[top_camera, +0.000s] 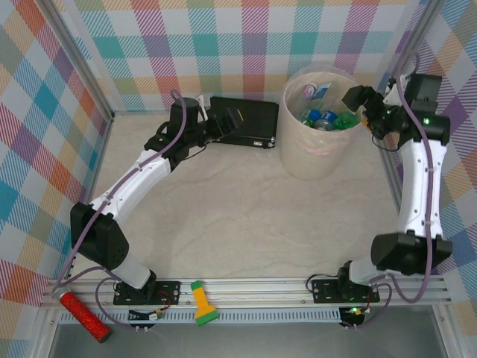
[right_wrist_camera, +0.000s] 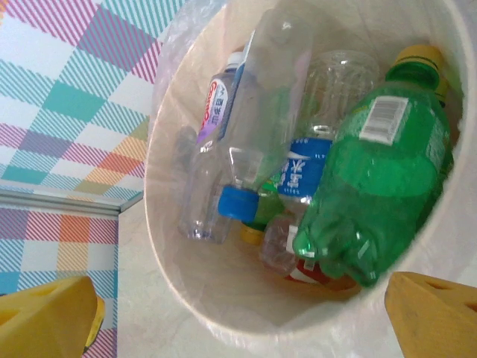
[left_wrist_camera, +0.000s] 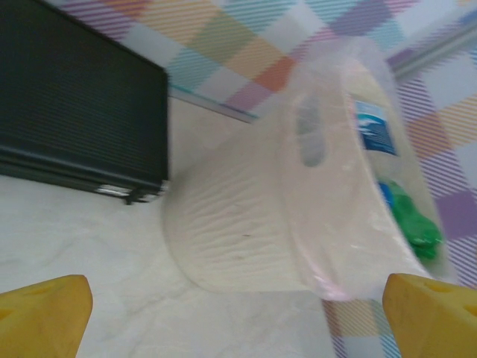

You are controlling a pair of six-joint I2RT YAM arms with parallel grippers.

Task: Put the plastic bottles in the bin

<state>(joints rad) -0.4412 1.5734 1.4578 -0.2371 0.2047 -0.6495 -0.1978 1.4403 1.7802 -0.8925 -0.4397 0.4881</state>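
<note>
Yellow fingers (right_wrist_camera: pixel 45 317) of the right gripper (right_wrist_camera: pixel 238 328) hang spread and empty over the bin (right_wrist_camera: pixel 186 298) with bottles (right_wrist_camera: pixel 373 186); left gripper (left_wrist_camera: pixel 238 321) is spread too. Dropping seems done; next, draw back.

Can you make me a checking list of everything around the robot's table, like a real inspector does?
Surface: pale marbled tabletop.
Job's things: plastic bottles, clear and green, piled inside the bin, which stands upright at the far right.
Clutter: black case left of the bin; red glittery cylinder and yellow-green flashlight on the near frame.
Hands: left hand open, by the case's left end; right hand open, at the bin's right rim.
Cables: purple cable along each arm.
Surroundings: colourful checked walls.
</note>
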